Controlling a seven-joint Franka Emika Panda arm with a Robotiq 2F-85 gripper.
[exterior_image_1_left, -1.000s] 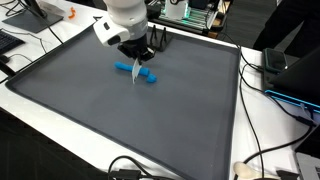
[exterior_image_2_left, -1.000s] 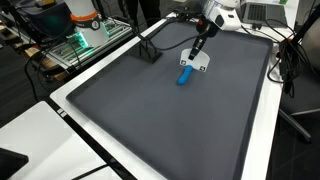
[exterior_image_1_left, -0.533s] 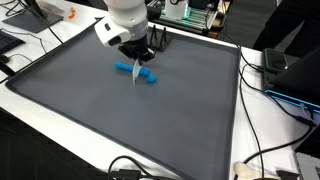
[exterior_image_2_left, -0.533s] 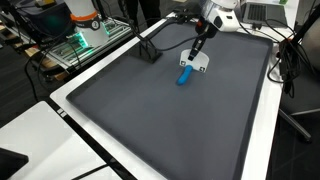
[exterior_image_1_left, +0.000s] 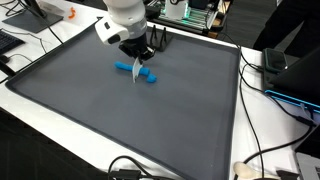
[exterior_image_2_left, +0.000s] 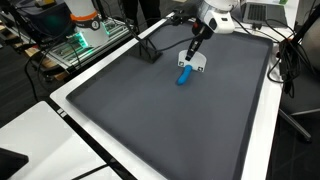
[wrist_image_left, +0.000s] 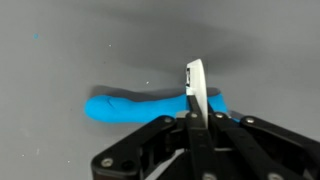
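**Pinched White Scraper Hangs Over Blue Cylinder on Lab Desk**

From the left, the white rim of the desk (exterior_image_1_left: 60, 135) borders a wide grey mat (exterior_image_1_left: 100, 115) that covers most of its top. Toward the mat's far side the white robot arm (exterior_image_1_left: 125, 20) reaches down. Its jaws are closed tight on a thin white scraper (wrist_image_left: 196, 85), held edge-on and pointing at the mat. Directly beneath it lies a blue cylinder (wrist_image_left: 130, 108), on its side on the mat, with a small blue piece by its end. In the wrist view the scraper crosses the cylinder's right-hand part. Both exterior views show the scraper's lower end (exterior_image_1_left: 134, 76) (exterior_image_2_left: 199, 62) at the cylinder (exterior_image_2_left: 184, 76), though none of the views shows whether the two touch. To the right, bare mat runs to the desk's far rim (exterior_image_1_left: 250, 105).

The pinch looks slight, on a broad piece held by its top end. A sideways push against the round cylinder could twist the scraper in the jaws or pull it free. The cylinder could also roll off across the smooth mat if the scraper's edge lands off-centre. A hard press downward could bend the scraper.
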